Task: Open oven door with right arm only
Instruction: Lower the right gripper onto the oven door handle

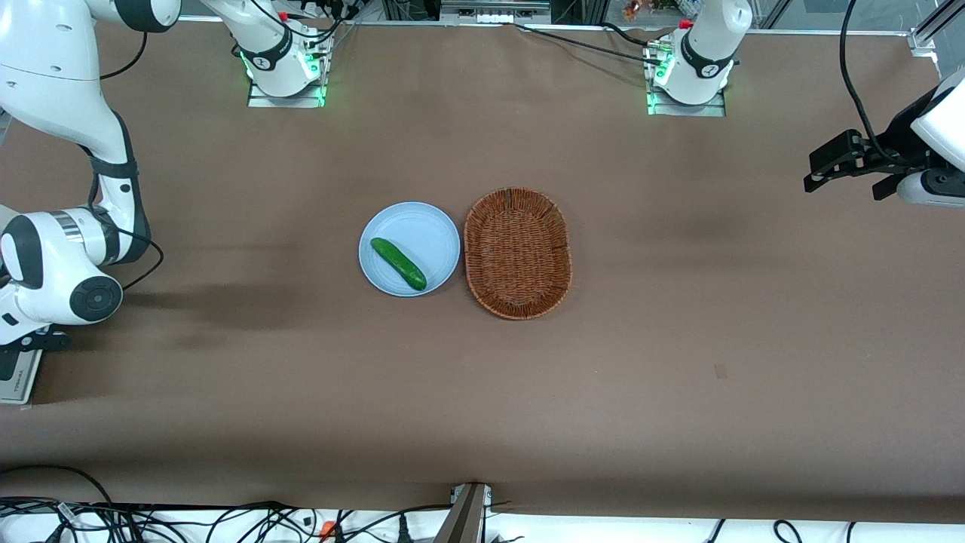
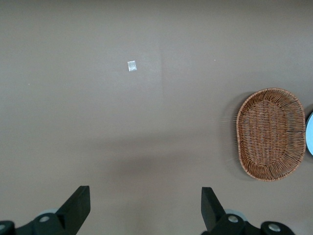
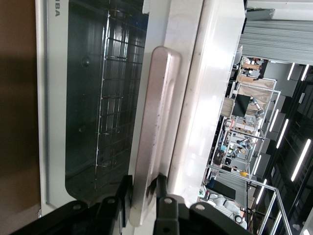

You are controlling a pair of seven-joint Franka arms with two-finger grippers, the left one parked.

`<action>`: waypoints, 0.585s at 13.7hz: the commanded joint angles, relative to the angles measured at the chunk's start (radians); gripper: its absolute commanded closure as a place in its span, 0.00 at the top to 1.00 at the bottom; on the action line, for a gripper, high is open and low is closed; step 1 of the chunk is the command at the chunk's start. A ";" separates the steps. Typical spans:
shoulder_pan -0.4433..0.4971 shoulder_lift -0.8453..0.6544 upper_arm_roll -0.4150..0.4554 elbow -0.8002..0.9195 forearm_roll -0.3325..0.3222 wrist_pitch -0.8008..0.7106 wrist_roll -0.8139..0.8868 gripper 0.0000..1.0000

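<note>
Right wrist view shows the tool [image 3: 143, 193] of the right arm [image 1: 60, 249] closed around one end of the bar handle [image 3: 152, 132] of the oven door [image 3: 88, 107]. Its 2 black fingers [image 3: 164, 188] are narrow apart, only as wide as the bar, and each one touches a side of the handle, so the tool is pinching the handle. The handle is pale and long, and it runs away from the tool along the white edge of the door. Just beside the tool is the dark glass window [image 3: 80, 117] of the door, and a wire rack [image 3: 115, 107] can be seen through the glass. On the white frame of the door, at the end away from the tool, some dark letters are printed; only "IBA" can be read, the rest is cut off.

In the front view the right arm is bent low at the working arm's end of the brown counter [image 1: 678, 339], and the tool and most of the oven are out of sight there. Well apart from the arm, near the middle of the counter, a blue plate [image 1: 430, 230] carries 1 green cucumber [image 1: 398, 263]. A brown woven basket [image 1: 517, 253] lies just beside the plate, toward the parked arm's end.
</note>
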 commanded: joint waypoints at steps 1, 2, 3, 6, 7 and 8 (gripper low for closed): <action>-0.003 0.068 0.006 -0.003 0.067 0.029 0.024 0.24; 0.000 0.068 0.006 -0.011 0.068 0.029 0.025 0.24; 0.001 0.069 0.007 -0.011 0.085 0.030 0.025 0.24; 0.012 0.069 0.012 -0.018 0.113 0.030 0.025 0.24; 0.017 0.069 0.012 -0.018 0.128 0.029 0.025 0.24; 0.020 0.075 0.012 -0.018 0.143 0.030 0.027 0.24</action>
